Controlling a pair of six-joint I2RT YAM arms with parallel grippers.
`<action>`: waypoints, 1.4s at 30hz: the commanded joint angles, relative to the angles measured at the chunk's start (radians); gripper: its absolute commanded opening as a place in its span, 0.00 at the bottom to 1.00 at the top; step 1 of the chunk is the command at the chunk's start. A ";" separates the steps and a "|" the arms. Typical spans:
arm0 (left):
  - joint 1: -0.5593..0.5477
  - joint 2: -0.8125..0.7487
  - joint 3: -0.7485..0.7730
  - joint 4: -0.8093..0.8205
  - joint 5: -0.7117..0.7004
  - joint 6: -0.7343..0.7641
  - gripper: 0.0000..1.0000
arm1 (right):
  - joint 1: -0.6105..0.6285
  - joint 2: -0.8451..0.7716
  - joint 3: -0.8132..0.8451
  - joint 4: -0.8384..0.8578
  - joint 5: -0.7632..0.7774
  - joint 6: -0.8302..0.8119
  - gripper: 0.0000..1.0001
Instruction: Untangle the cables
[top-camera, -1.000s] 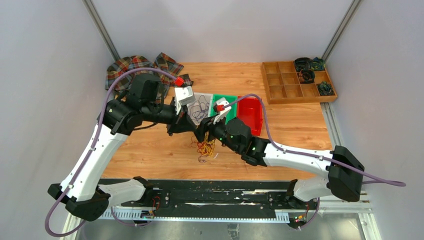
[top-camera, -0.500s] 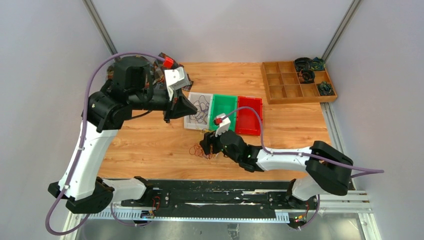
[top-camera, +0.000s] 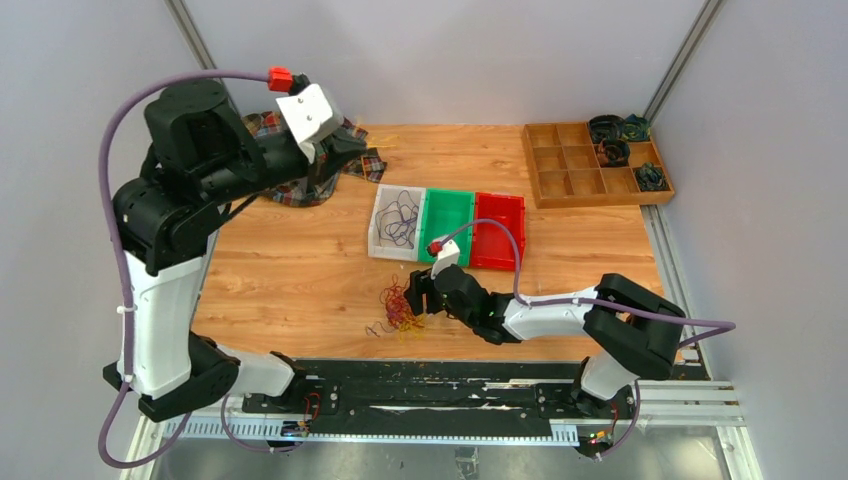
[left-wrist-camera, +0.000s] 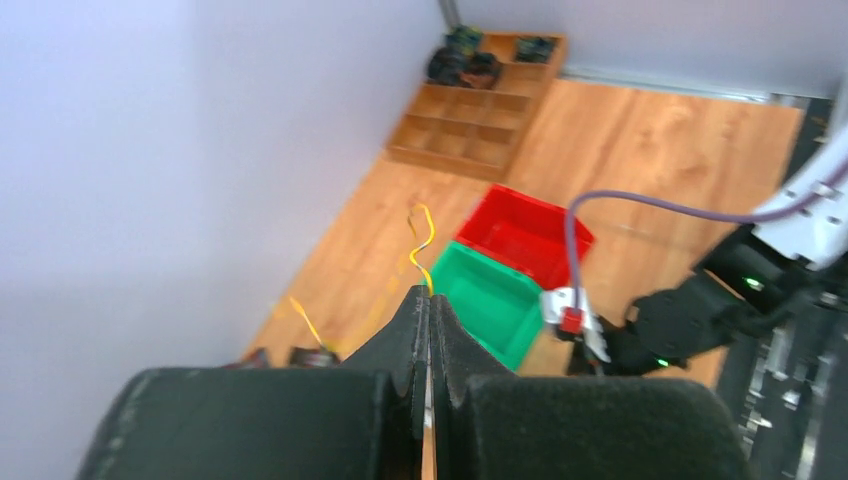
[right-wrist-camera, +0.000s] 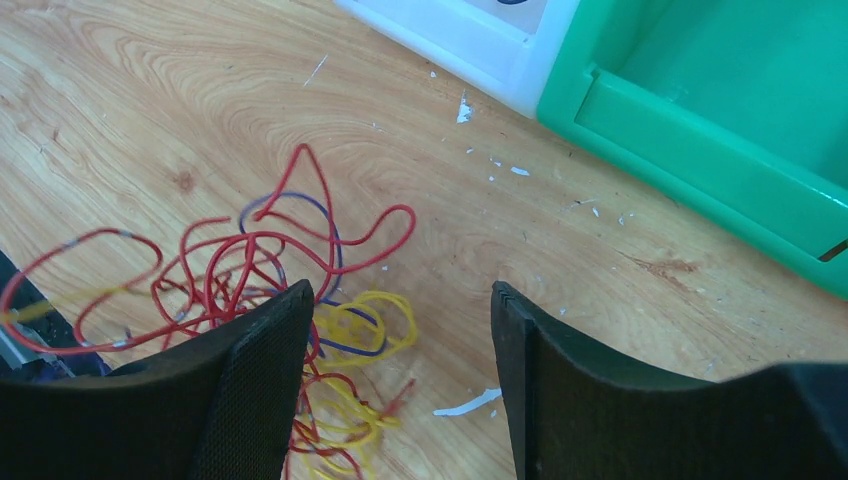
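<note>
A tangle of red, yellow and purple cables (top-camera: 396, 310) lies on the wooden table near the front edge. My right gripper (top-camera: 417, 296) is low just right of it and open; in the right wrist view (right-wrist-camera: 400, 292) the red and yellow loops (right-wrist-camera: 250, 270) lie by the left finger (right-wrist-camera: 262, 380), not gripped. My left gripper (top-camera: 352, 143) is raised high at the back left. In the left wrist view (left-wrist-camera: 430, 292) it is shut on a thin yellow cable (left-wrist-camera: 420, 235) that sticks out past the tips. Loose purple cables (top-camera: 398, 217) lie in a white tray.
A white tray (top-camera: 378, 245), a green bin (top-camera: 447, 222) and a red bin (top-camera: 498, 230) stand side by side mid-table. A wooden compartment box (top-camera: 590, 165) with dark bundles stands at the back right. A plaid cloth (top-camera: 300, 188) lies at the back left.
My left arm has risen and swung back to the left, away from the tangle. My right gripper has pulled back toward the front edge, and the tangle now lies lower on the table.
</note>
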 joint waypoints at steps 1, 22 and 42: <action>-0.006 0.037 0.132 0.022 -0.140 0.092 0.00 | -0.015 0.004 -0.003 0.019 0.012 0.021 0.65; -0.006 0.016 0.145 0.151 -0.090 0.044 0.00 | -0.001 -0.234 0.188 -0.061 -0.183 -0.221 0.69; -0.007 -0.006 0.250 0.192 -0.082 0.040 0.00 | -0.028 0.068 0.267 -0.035 -0.078 -0.197 0.61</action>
